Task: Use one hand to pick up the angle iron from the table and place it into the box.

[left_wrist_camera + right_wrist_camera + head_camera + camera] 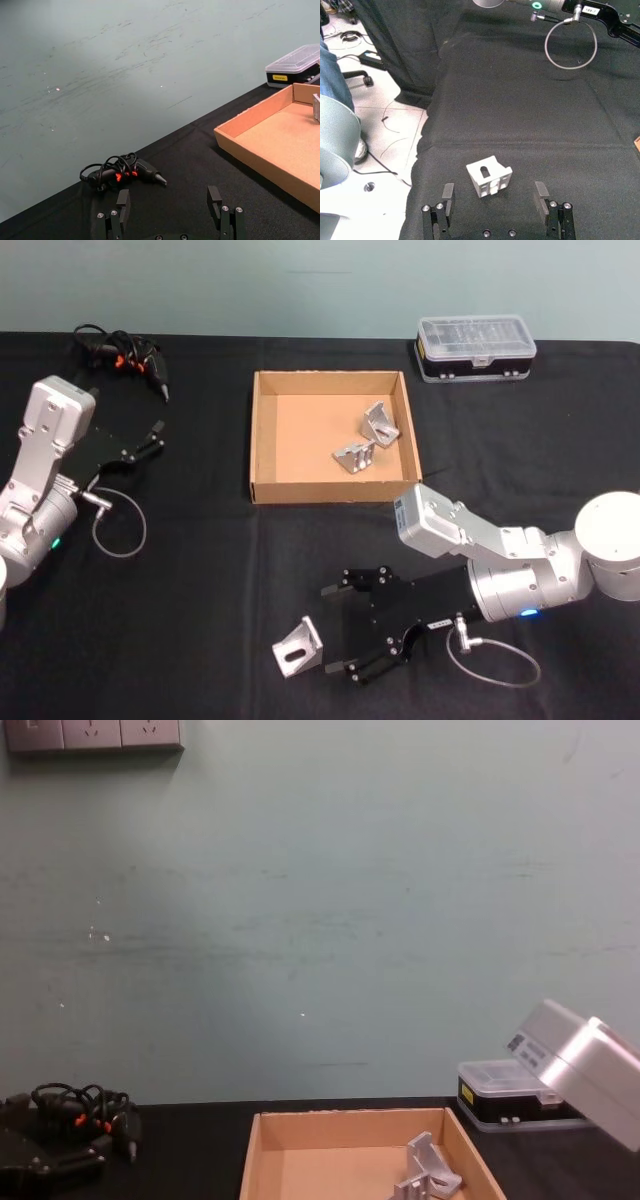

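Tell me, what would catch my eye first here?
The right gripper, open, is poised at a silver angle iron on the near side of the black table. Behind it, a tan cardboard box holds two more angle irons. The left gripper sits idle at far left.

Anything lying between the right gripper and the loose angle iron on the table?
No: in the right wrist view only bare table separates the open right gripper from the angle iron just ahead.

Head view down on the table (200, 570), chest low facing wall (300, 920), both share the box (330, 490), wrist views close
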